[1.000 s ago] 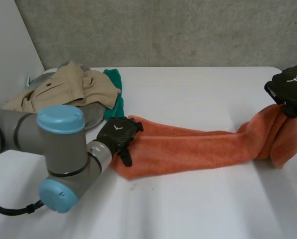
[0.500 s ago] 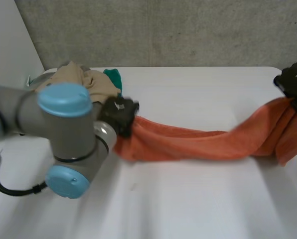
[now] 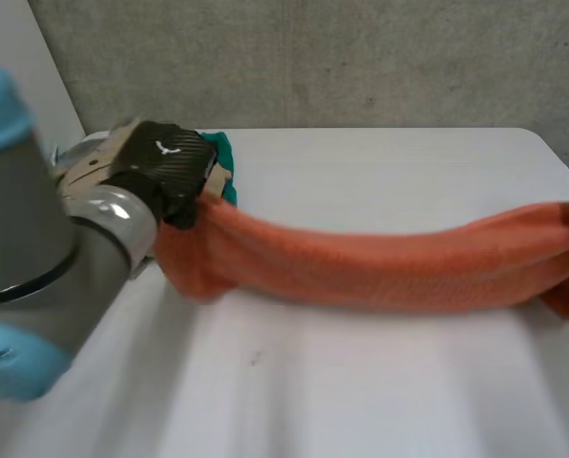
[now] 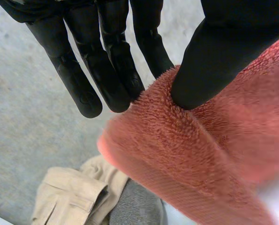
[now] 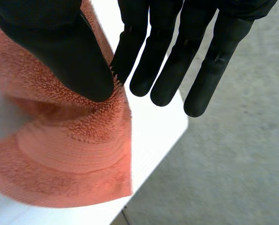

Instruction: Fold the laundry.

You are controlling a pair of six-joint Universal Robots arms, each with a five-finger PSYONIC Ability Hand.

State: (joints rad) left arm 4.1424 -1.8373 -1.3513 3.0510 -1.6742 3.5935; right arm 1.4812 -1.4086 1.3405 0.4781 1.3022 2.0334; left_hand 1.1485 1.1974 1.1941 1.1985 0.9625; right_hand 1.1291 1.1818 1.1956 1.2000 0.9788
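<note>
Head view, orange towel: bunched into a long band, stretched across the white worktop from one robot hand to the other.
Left robot hand: at the towel's left end, close to the clothes pile; its wrist view shows the thumb pressing the terry against the fingers, pinching that end.
Right robot hand: at the worktop's right edge; thumb on top of the towel, fingers behind it, pinching the other end; a flap hangs below the thumb.
Pile by left robot hand: beige garment, grey cloth, green cloth, bunched at the worktop's far left corner.
</note>
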